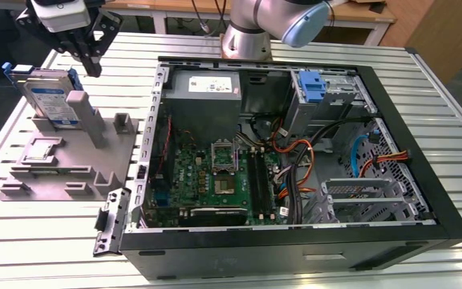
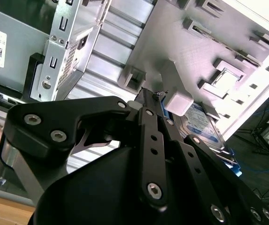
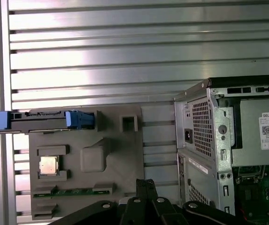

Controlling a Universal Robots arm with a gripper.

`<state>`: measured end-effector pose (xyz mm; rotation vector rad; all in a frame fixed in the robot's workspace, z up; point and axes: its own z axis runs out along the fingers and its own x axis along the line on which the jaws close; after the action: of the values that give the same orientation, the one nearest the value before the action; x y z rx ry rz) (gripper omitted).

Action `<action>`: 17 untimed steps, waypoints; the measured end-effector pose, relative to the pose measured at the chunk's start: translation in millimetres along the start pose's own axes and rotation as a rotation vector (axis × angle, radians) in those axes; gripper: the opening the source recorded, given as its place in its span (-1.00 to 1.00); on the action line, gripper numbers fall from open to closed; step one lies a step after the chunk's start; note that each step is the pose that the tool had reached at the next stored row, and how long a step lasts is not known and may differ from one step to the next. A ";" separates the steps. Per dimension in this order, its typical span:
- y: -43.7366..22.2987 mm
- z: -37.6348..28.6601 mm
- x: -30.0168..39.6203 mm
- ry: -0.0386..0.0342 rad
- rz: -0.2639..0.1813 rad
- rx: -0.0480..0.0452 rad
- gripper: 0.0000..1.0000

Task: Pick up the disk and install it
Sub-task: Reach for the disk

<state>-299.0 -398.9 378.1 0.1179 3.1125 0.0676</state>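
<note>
Disk (image 1: 49,99): upright in grey holder (image 1: 70,174), exterior view's left.
Claw (image 1: 93,67): tips together, empty, near disk top.
Tip: prob. open first, centre on edges, grip square.

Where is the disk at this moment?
In the exterior view the disk stands on edge on the grey fixture at the exterior view's left, outside the open computer case, with the tool close by, higher up.
</note>
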 end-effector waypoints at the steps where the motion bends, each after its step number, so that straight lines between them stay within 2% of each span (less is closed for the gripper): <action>1: 0.0 0.1 0.3 -0.0001 0.000 -0.0001 -0.80; 17: -0.4 0.6 4.3 -0.0001 0.000 -0.0001 -0.80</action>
<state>-303.3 -398.9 377.4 0.1180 3.1125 0.0676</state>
